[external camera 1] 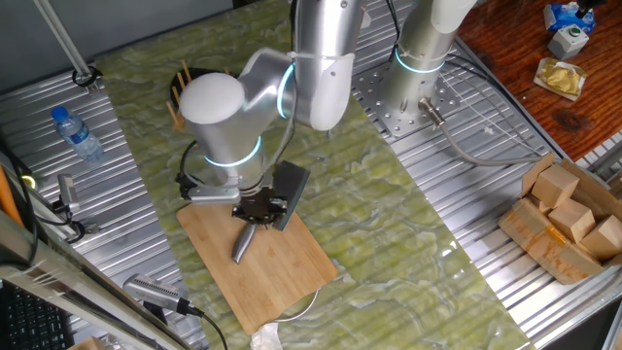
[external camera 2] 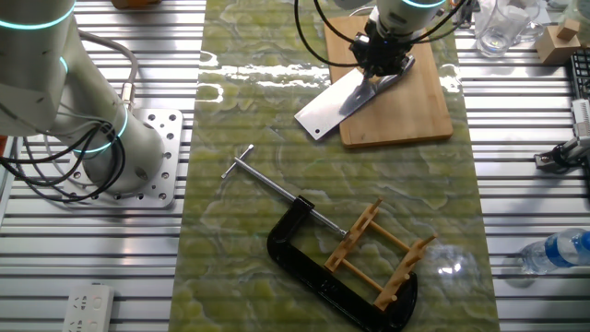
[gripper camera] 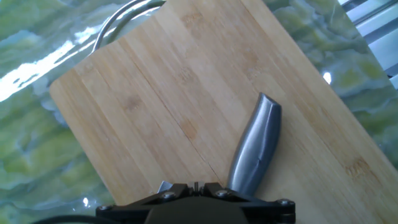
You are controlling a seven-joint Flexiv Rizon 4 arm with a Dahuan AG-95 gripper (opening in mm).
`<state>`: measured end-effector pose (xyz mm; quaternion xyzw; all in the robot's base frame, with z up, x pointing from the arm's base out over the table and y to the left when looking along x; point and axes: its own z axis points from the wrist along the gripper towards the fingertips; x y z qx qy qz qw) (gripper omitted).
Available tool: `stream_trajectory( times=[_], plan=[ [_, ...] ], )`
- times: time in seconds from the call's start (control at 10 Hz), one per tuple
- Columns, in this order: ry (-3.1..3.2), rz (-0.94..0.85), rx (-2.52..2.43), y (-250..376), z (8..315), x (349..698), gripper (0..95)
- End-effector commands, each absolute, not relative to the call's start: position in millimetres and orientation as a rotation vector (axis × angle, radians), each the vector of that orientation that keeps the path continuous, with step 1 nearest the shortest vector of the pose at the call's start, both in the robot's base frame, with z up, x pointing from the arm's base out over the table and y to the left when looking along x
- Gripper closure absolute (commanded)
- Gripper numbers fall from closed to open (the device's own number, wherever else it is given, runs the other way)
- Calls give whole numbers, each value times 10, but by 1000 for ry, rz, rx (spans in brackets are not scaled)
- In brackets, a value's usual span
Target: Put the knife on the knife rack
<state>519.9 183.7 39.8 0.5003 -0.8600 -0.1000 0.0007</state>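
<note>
The knife (external camera 1: 245,241) lies slanted across the bamboo cutting board (external camera 1: 287,272), its slim silver handle (gripper camera: 256,149) pointing away from the hand camera. Its broad grey blade (external camera 2: 330,109) juts past the board's edge over the green cloth. My gripper (external camera 1: 260,209) (external camera 2: 376,63) (gripper camera: 196,185) is down on the knife where the blade meets the handle. Its fingers are drawn close together with only a thin strip between them. The knife rack (external camera 2: 378,249), light wooden pegs on a frame, stands at the far end of the cloth, partly hidden behind my arm in one fixed view (external camera 1: 179,89).
A black C-clamp (external camera 2: 309,263) with a long steel screw bar grips the rack's base. Off the cloth are a water bottle (external camera 1: 76,131), a box of wooden blocks (external camera 1: 569,214) and a second arm's base (external camera 2: 138,152). A metal ring shows past the board's far corner (gripper camera: 124,15).
</note>
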Motion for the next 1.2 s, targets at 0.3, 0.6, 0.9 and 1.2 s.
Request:
stream_trajectory(
  times=[0.3, 0.6, 0.9, 1.2],
  plan=[
    [-2606, -484, 1532, 1726, 579, 5172, 950],
    [-2559, -512, 1547, 1586, 617, 5079, 950],
    [-2531, -532, 1532, 1521, 587, 5032, 950],
    [-2550, -529, 1467, 1532, 562, 5044, 950]
  ],
)
